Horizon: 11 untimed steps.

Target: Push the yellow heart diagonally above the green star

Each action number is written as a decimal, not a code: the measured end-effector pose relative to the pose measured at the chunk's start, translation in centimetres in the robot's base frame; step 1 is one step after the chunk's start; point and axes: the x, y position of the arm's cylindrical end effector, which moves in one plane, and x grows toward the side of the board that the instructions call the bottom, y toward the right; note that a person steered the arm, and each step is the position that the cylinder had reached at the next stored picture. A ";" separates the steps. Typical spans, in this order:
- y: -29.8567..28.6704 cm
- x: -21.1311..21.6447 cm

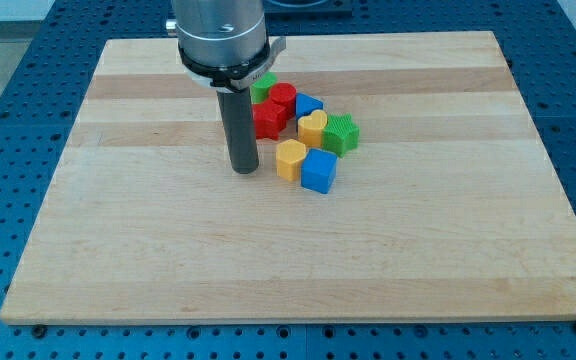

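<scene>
On wooden board (168, 250), right of centre toward the view's top: one tight cluster of blocks. Yellow heart (312, 127) in the cluster's middle, touching green star (341, 133) on its right flank, level with it or a shade higher. Below the heart: yellow block (290, 158), shape roughly hexagonal, with blue cube (319, 171) pressed against its right side. Left of the heart: red block (268, 119), shape unclear, and red cylinder (283, 97) just above it. Blue block (308, 104) wedged between cylinder and heart, shape not determinable. Green block (263, 85) at the cluster's upper left, partly hidden by the arm housing.

My tip (244, 170) planted on the board left of the cluster, near the yellow block but apart from it, well clear of the heart. No jaws fitted; plain rod only, nothing clamped.

Blue perforated table (8, 100) surrounding the board on all sides.
</scene>
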 end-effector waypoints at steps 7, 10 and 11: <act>14.9 -9.5; 21.6 -15.3; 21.6 -15.3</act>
